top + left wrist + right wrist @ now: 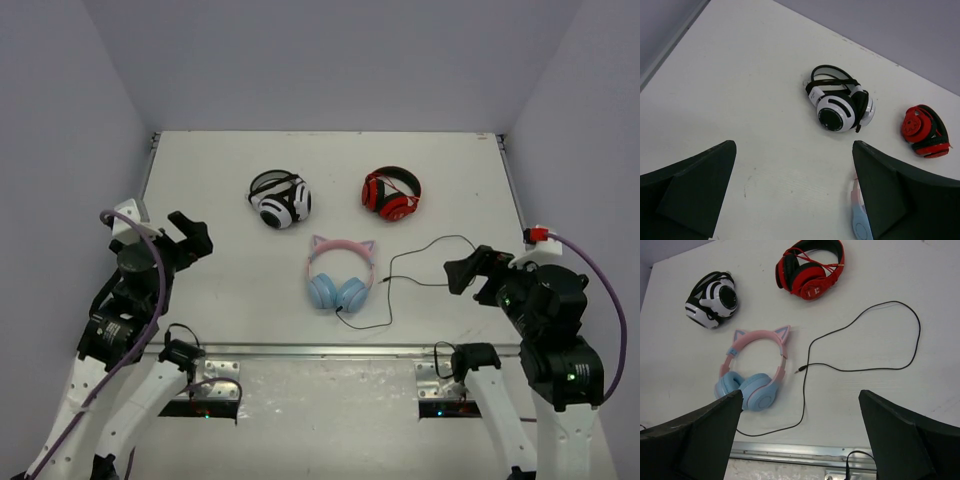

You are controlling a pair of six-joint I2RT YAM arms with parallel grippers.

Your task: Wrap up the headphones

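left gripper (192,238): fingers spread wide, holding nothing, over the left side of the table (220,300)
right gripper (468,272): also wide and holding nothing, at the right, near the cable's outer loop
cable (865,340): loose, lies between the right gripper and the headphones; plug end just right of the headband
headphones (340,275): flat on the table, centre, near the front edge
axis: runs near-far; cat ears point to the far wall, earcups toward the arms
others: black-and-white headphones (280,198) and red-and-black headphones (391,193) farther back, both apart from the pink pair
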